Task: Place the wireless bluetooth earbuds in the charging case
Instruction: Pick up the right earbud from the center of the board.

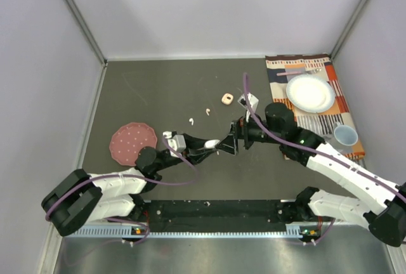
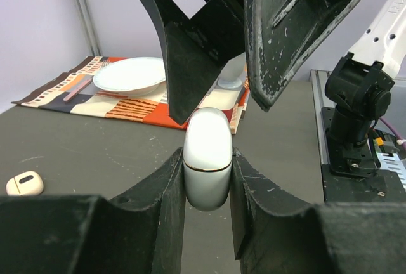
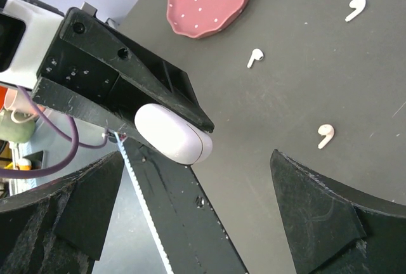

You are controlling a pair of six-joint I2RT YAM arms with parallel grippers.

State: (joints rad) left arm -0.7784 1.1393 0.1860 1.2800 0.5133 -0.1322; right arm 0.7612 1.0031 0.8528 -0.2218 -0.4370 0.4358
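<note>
Top external view: a small white charging case [image 1: 212,142] is seen clamped in the left end effector [image 1: 204,144], near the middle of the dark, matte bench [image 1: 158,90]. The case is a smooth, glossy pebble with rounded ends. A thin seam is shown across it in the left wrist view, and its lid is shut. Its long axis is laid left to right, in line with the left fingers. Its free rounded end is pointed right, at the right end effector [image 1: 229,141]. That end effector is spread wide open just beside the case. Its black, scuffed plastic fingers [image 2: 184,52] are set on either side of the case's tip without touching it.

Three tiny stemmed earbuds [image 3: 255,57] of glossy pale plastic are shown in the right wrist view. They are scattered flat on the bench, apart from one another, with their stems turned in roughly the same direction. A rounded peach-coloured case [image 1: 226,99] is set farther back. A pink dotted plate [image 1: 132,142] with a scalloped rim is placed at the left. At the right, a striped cloth mat [image 1: 320,118] is laid, bearing a white plate [image 1: 309,92], with a pale cup [image 1: 346,136] at its near edge.
</note>
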